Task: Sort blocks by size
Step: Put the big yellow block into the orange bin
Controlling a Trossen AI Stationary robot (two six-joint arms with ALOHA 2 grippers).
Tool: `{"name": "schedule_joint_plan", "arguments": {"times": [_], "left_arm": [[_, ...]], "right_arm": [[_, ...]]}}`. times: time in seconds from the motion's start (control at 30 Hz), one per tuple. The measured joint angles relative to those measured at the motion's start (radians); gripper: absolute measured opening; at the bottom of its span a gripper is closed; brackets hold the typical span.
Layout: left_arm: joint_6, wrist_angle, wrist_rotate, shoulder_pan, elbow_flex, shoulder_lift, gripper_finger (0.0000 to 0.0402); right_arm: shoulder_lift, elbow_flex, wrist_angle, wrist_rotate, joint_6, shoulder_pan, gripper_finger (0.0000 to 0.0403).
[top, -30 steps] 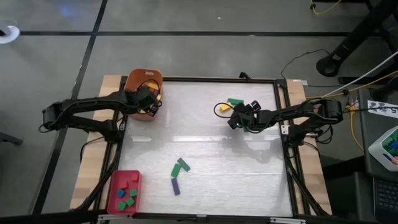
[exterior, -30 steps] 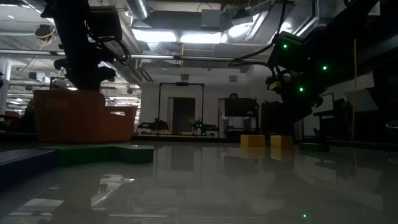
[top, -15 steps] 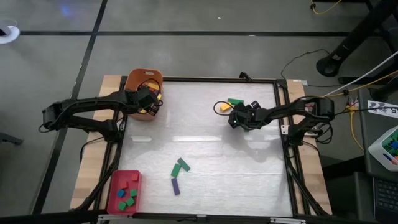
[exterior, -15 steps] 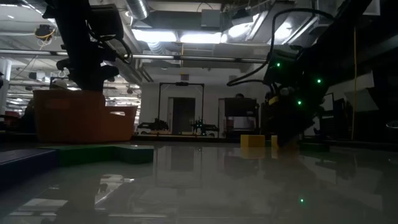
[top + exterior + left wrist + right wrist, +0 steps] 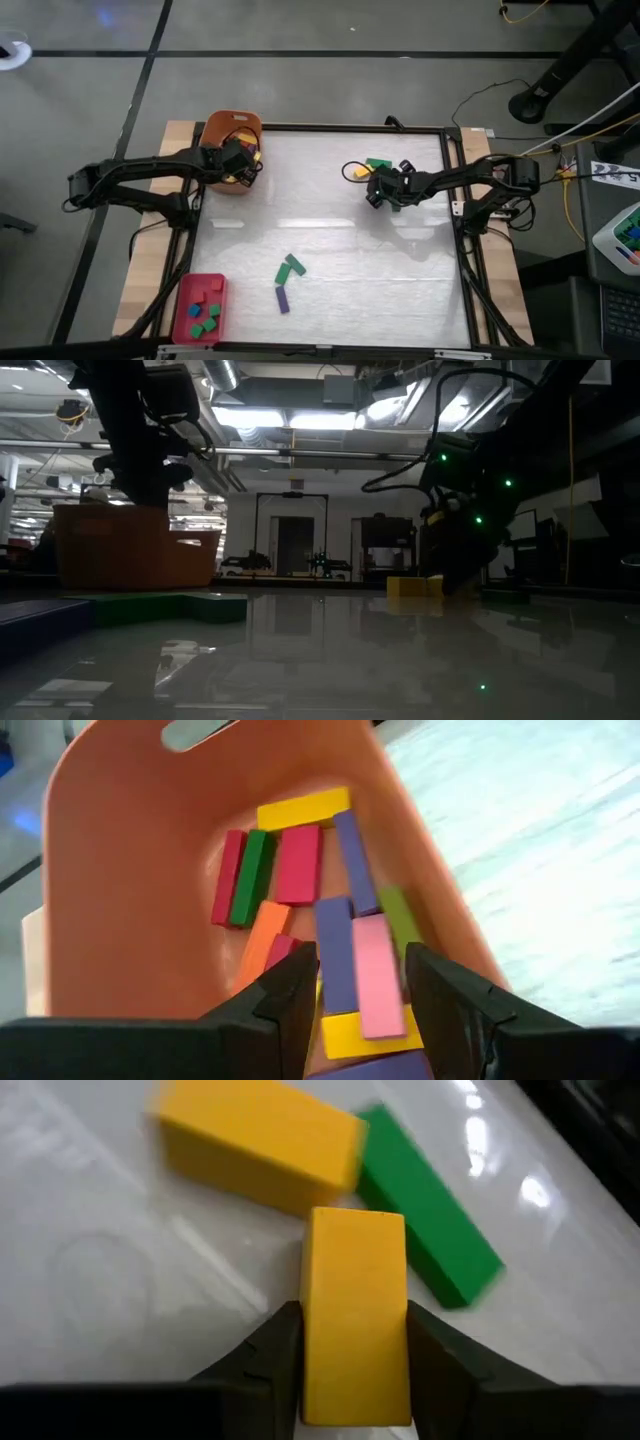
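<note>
My right gripper is low over the far right part of the table, shut on a yellow bar. A second yellow bar and a green bar lie flat on the table just beyond it. My left gripper hangs open and empty above the orange tub, which holds several coloured bars. A green bar and a purple bar lie near the front middle. My right gripper pinches the yellow bar's two long sides between its two fingers, at the bar's near end. The fingers slant down from the table's right and lie along the bar. In the low view the gripper hides whether the bar rests on the table.
A flat red tray with several small cubes sits at the front left corner. The tub stands at the far left corner. A black frame borders the white table. The middle of the table is bare.
My right gripper has come down to table height, onto the yellow bar. In the low view it now hides the right-hand one of the two yellow blocks. My left gripper has kept still over the tub.
</note>
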Motion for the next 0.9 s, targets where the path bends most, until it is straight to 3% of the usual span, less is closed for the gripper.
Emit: {"name": "schedule_joint_plan", "arguments": {"times": [0.2, 0.47, 0.57, 0.77, 0.9], "left_arm": [[0.035, 0.146, 0.103, -0.043, 0.000, 0.000, 0.0141], [-0.013, 0.478, 0.396, -0.084, 0.000, 0.000, 0.0141], [-0.048, 0.593, 0.485, -0.091, 0.000, 0.000, 0.0141], [-0.101, 0.721, 0.510, -0.113, 0.000, 0.023, 0.0141], [-0.132, 0.799, 0.510, -0.133, 0.000, 0.064, 0.0141]], "right_arm": [[-0.058, 0.070, 0.003, -0.101, -0.197, 0.002, 0.0139], [-0.087, 0.184, 0.014, -0.146, -0.507, 0.002, 0.0138], [-0.087, 0.197, 0.113, -0.175, -0.609, 0.002, 0.0140], [-0.087, 0.197, 0.361, -0.327, -0.796, 0.002, 0.0138], [-0.087, 0.197, 0.473, -0.374, -0.864, 0.002, 0.0140]]}}
